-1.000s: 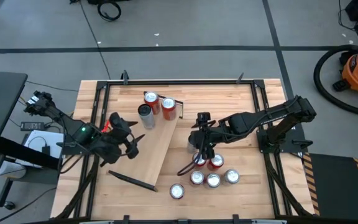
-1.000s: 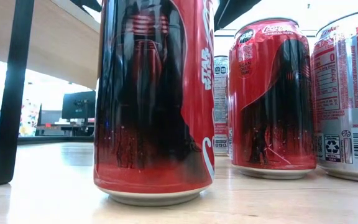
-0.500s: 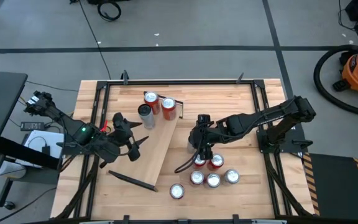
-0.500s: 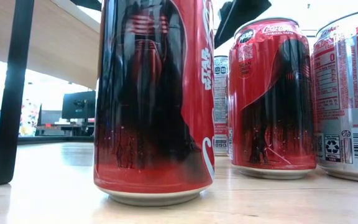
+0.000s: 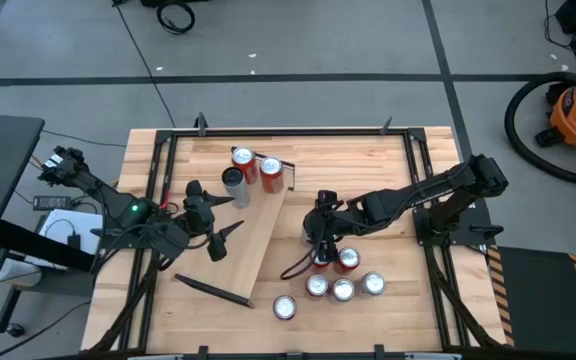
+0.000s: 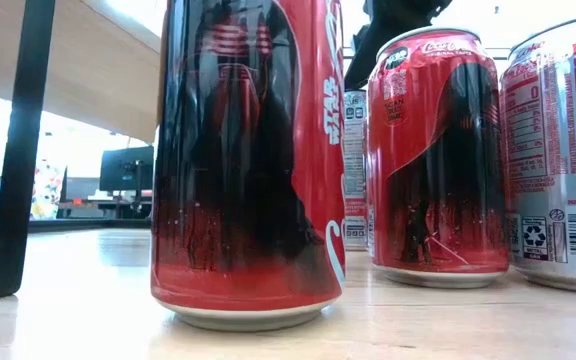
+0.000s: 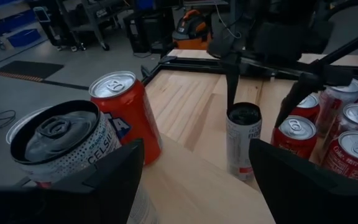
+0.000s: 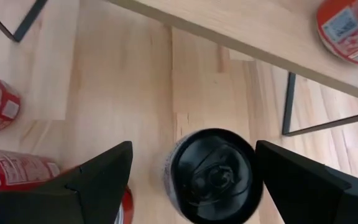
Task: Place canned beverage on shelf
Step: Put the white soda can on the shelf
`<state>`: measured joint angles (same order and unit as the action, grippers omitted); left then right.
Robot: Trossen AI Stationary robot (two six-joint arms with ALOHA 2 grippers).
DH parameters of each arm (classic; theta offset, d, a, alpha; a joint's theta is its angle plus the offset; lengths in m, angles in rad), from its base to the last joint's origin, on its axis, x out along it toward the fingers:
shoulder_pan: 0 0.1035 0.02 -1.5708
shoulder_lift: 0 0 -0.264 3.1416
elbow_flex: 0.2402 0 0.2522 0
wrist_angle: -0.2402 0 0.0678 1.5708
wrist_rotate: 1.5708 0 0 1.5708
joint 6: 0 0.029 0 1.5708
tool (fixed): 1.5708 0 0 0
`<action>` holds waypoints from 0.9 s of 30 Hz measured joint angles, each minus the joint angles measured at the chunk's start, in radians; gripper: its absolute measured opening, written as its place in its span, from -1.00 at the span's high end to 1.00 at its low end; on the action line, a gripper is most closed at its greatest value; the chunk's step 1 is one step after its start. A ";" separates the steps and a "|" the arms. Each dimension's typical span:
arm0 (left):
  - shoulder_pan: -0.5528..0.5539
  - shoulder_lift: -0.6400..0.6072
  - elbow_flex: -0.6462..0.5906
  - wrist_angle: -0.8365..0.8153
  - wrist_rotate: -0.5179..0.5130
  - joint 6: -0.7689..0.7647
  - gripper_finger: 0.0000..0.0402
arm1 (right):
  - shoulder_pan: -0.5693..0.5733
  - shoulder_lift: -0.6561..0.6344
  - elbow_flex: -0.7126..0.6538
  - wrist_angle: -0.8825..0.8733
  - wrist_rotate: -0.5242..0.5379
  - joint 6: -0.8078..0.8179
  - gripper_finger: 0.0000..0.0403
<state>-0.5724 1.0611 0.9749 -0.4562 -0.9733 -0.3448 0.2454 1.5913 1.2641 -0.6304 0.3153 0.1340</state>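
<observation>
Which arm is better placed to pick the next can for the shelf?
Right. Its open end effector hangs directly over the black-topped can, fingers either side. The left end effector, also open and empty, hovers over the shelf, away from the unplaced cans.

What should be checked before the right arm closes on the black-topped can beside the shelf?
1. Right pincer open: ok, fingers stand apart on either side of the black-topped can.
2. Pincer centred over the can: ok in the right wrist view; the can top sits between the fingers.
3. Fingers low enough to grip the can wall: not yet.
4. Neighbouring red cans clear of the fingers: cannot tell; they stand close by.
5. Free space on the shelf: ok, three cans cluster at one end, the rest is bare.
6. Left pincer out of the way: not ok; it hangs open over the shelf.
</observation>
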 joint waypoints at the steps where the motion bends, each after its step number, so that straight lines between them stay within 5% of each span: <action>1: 0.000 0.000 0.000 0.000 0.001 -0.001 -0.50 | -0.002 0.001 -0.003 0.000 0.001 0.001 -0.74; 27: 0.000 0.000 0.000 0.000 0.002 -0.002 -0.50 | -0.004 -0.002 -0.011 0.016 -0.022 -0.193 -0.72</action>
<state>-0.5724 1.0611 0.9749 -0.4564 -0.9714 -0.3470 0.2417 1.5889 1.2534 -0.6141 0.2935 -0.0594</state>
